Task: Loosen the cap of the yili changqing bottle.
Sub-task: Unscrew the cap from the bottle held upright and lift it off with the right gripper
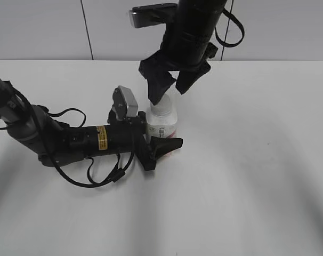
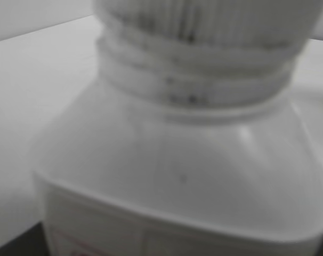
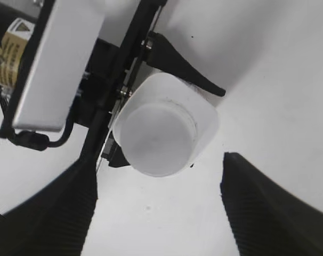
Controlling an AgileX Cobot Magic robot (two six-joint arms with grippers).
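Two pincers in play: the left pincer [image 1: 160,140] pinches the upright yili changqing bottle [image 1: 162,126] low on the tabletop [image 1: 257,160]. The right pincer [image 1: 171,89] hangs spread, straddling the cap [image 3: 157,140] from straight above, its fingers [image 3: 268,213] apart from it.

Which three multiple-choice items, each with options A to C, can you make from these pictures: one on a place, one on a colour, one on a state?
1. Where does the right gripper stand?
A. Above the cap
B. Flat on the table
C. Under the bottle

2. What colour is the cap?
A. Red
B. White
C. Black

3. How does the yili changqing bottle stand?
A. On its side
B. Upside down
C. Upright, with the left gripper around its body

Answers:
1. A: the right wrist view looks straight down on the cap between open fingers.
2. B: it shows white in both wrist views.
3. C: the exterior view shows it upright between the left fingers.
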